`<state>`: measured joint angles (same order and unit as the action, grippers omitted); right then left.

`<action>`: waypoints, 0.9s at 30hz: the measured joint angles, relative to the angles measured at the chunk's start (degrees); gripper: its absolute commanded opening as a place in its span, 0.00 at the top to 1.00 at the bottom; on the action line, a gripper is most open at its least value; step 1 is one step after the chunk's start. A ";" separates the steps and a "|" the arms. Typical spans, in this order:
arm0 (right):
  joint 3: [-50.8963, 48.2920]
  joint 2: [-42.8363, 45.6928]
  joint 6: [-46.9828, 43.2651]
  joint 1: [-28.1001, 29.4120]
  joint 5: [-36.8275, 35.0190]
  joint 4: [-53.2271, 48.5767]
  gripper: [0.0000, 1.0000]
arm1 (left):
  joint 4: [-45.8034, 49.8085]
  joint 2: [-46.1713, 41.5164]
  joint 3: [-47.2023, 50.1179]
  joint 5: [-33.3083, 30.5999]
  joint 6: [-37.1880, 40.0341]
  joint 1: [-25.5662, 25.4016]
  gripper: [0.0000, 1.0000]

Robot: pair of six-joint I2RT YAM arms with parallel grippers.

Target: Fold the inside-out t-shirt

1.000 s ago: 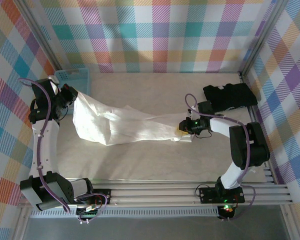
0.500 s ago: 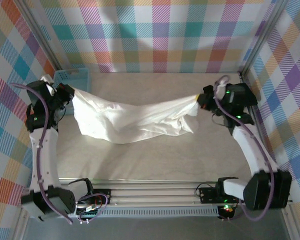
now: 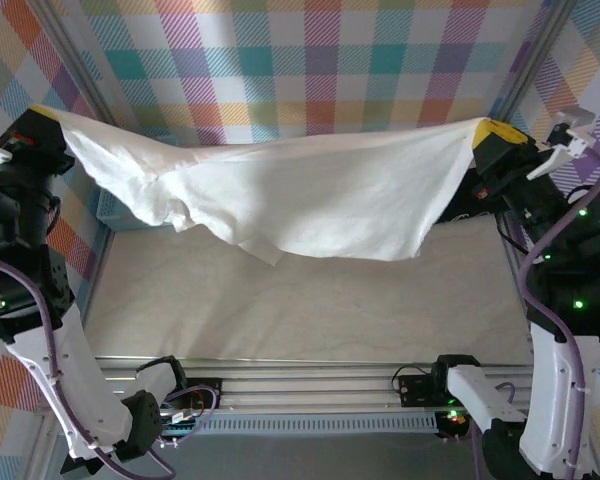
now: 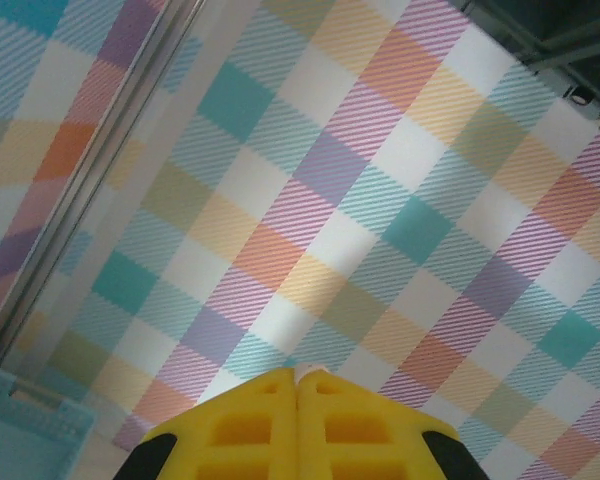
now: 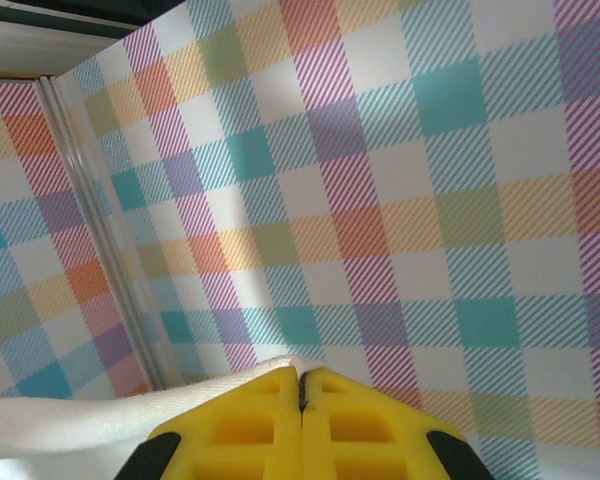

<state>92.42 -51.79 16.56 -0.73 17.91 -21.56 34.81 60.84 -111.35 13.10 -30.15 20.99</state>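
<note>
The inside-out t-shirt (image 3: 310,195) is white and wrinkled. It hangs spread in the air above the table, stretched between my two grippers, and its lower edge sags to a point at the middle left. My left gripper (image 3: 45,113) is shut on the shirt's upper left corner. In the left wrist view the yellow fingers (image 4: 240,430) are pressed together with a sliver of white cloth (image 4: 308,371) at the tips. My right gripper (image 3: 492,130) is shut on the upper right corner. In the right wrist view the t-shirt (image 5: 70,428) trails off to the left of the closed fingers (image 5: 370,430).
A blue basket (image 3: 108,203) stands at the back left, partly behind the shirt, and its corner (image 4: 20,425) also appears in the left wrist view. The beige tabletop (image 3: 280,300) lies below. Plaid walls (image 3: 310,60) close in the back and sides, and a metal rail (image 3: 310,375) runs along the front.
Both arms have risen and spread apart. The shirt has come up off the table, where it lay bunched, and now hangs stretched between them. The right gripper closed on its right end.
</note>
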 measured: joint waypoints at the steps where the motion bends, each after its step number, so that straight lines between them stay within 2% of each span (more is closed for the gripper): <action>1: 0.74 -0.22 -0.83 0.00 -0.42 -0.98 1.00 | 0.09 0.15 -0.52 -0.13 0.20 0.11 1.00; 6: 0.48 -5.01 -2.71 0.00 -0.81 -3.13 1.00 | 0.33 2.71 4.63 -1.88 2.14 -1.20 1.00; 11: 0.04 -18.08 -2.71 0.00 -0.31 -2.27 1.00 | 2.23 15.56 4.35 -7.28 5.97 -8.81 1.00; 15: 0.02 -26.73 -2.73 0.00 -0.28 -3.58 1.00 | 4.63 23.93 3.43 -8.50 7.43 -11.19 1.00; 20: 0.11 -22.77 -4.42 0.00 -0.33 -5.55 1.00 | 7.67 22.23 0.37 -10.12 8.81 -11.21 1.00; 27: 2.01 -7.41 -7.26 0.00 -1.09 -7.69 1.00 | 8.17 6.32 -6.69 -12.26 10.82 -11.21 1.00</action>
<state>94.43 -59.20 9.30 -0.73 16.82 -29.26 42.98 67.16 -118.04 0.84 -19.33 9.78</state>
